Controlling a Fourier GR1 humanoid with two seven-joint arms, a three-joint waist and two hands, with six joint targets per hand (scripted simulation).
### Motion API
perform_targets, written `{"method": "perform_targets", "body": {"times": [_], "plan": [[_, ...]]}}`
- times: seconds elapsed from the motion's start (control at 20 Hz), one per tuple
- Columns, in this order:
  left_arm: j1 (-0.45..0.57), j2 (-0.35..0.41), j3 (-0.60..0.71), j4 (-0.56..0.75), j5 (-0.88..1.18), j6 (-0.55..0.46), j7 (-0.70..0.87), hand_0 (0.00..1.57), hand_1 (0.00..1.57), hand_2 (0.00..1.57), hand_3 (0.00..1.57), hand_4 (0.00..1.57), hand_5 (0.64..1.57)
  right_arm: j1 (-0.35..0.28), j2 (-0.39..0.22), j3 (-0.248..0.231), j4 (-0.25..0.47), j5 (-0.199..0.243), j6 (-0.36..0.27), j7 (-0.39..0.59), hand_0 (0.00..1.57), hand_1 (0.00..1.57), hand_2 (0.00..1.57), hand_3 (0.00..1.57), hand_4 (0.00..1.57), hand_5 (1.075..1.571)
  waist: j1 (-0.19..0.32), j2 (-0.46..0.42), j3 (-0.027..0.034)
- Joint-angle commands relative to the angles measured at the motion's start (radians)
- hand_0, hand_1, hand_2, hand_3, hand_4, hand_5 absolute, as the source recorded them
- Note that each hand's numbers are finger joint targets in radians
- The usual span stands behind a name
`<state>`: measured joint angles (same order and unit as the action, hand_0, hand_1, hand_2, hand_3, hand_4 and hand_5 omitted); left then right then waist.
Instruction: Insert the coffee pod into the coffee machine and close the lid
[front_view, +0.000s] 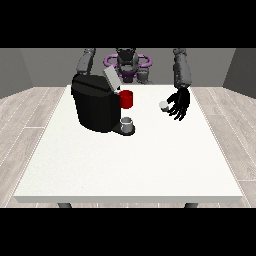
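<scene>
- Nearest the camera lay the bare front stretch of the large white desk (125, 170); everything in use sat toward its twelve-o'clock half.
- At about ten o'clock from the desk's middle stood the bulky black coffee machine (95, 107), its grey lid (110, 79) tilted up and open, probably so the pod chamber could be reached from above.
- Just beside the machine's front, on its black drip base, sat a small grey cup (127, 123), placed where a brew would fall; nothing could be seen inside it.
- A red cylindrical part (127, 99) showed under the raised lid, at the machine's three-o'clock side; whether it held anything could not be told.
- The small pale round coffee pod (163, 105) was at roughly two o'clock, well apart from the machine and not yet inserted.
- The black hand at the view's right (179, 104) was right against the pod, its fingers spread and only partly curled; it did not plainly hold the pod, and looked poised to take it.
- The hand at the view's left was hidden behind the machine, so its fingers could not be judged.
- Both insertion and lid closing appeared undone.
</scene>
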<state>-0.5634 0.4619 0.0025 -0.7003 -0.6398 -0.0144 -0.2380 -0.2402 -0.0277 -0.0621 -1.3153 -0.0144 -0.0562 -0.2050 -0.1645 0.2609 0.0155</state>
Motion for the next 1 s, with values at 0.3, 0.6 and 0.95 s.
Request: {"method": "perform_targets", "body": {"times": [0.3, 0.6, 0.95], "plan": [[0.013, -0.100, -0.048, 0.035, -0.036, -0.038, 0.001, 1.19, 1.19, 1.28, 1.18, 0.23, 1.571, 0.016, -0.018, -0.039, 0.058, -0.045, 0.032, -0.009, 0.00, 0.00, 0.00, 0.00, 0.40, 1.571, 0.006, -0.058, -0.0154], [-0.002, -0.132, -0.033, 0.018, -0.021, -0.022, -0.090, 1.56, 1.56, 1.52, 1.43, 0.71, 1.571, 0.012, -0.017, -0.059, 0.093, -0.032, -0.007, -0.034, 0.00, 0.00, 0.00, 0.00, 0.40, 1.571, 0.039, -0.072, -0.0156], [-0.006, -0.163, -0.013, 0.018, -0.014, -0.057, -0.081, 1.44, 1.44, 1.42, 1.31, 0.61, 1.571, 0.022, -0.029, -0.075, 0.163, -0.055, 0.005, -0.029, 0.00, 0.00, 0.00, 0.00, 0.28, 1.571, 0.075, -0.154, -0.0155]]}}
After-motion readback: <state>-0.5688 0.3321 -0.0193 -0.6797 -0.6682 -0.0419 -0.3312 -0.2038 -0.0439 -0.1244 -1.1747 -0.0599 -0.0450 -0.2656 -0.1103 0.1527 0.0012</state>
